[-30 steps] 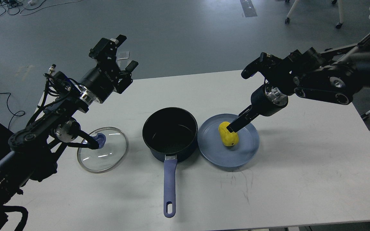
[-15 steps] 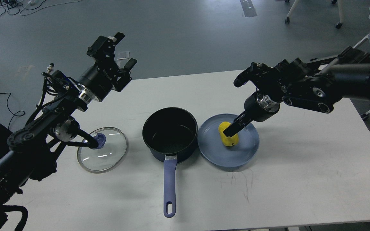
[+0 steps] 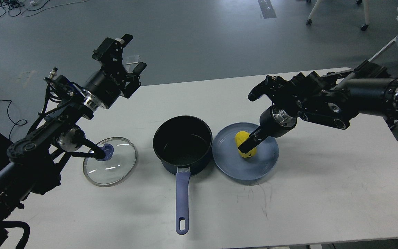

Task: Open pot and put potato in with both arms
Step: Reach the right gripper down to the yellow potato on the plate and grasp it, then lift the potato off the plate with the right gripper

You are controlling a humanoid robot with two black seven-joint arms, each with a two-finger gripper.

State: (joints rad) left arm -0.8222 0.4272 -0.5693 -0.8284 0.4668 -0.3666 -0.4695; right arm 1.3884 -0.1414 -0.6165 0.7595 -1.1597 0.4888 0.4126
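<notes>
Looking down from the head view, the only one given, the round clear glass lid with a blue knob (image 3: pixel 110 161) lies flat on the white table (image 3: pixel 323 180), well to the left of the black saucepan with a long blue handle (image 3: pixel 183 144). That leaves the pan's mouth uncovered and free, so the opening half of the job reads as done. The left claw (image 3: pixel 130 55) hangs high above the table's far left corner with its two fingers spread and nothing between them; parked there, it appears to be out of the way of any path from plate to pan. The yellow toy potato (image 3: pixel 242 141) sits on the round pale-blue plate (image 3: pixel 245 169), whose rim is just beside the pan's wall, so the carry into the pan should be a short one. The right claw (image 3: pixel 247 145) reaches down from the right at a slant, and its dark fingers lie across the potato's near side. Seen edge-on and dark, the fingers cannot be separated, so I cannot tell whether they are parted around the potato or already pinching it. The potato looks to be resting on the plate, not lifted. The pan's handle points toward the robot, away from both arms, which keeps it clear of the transfer.
</notes>
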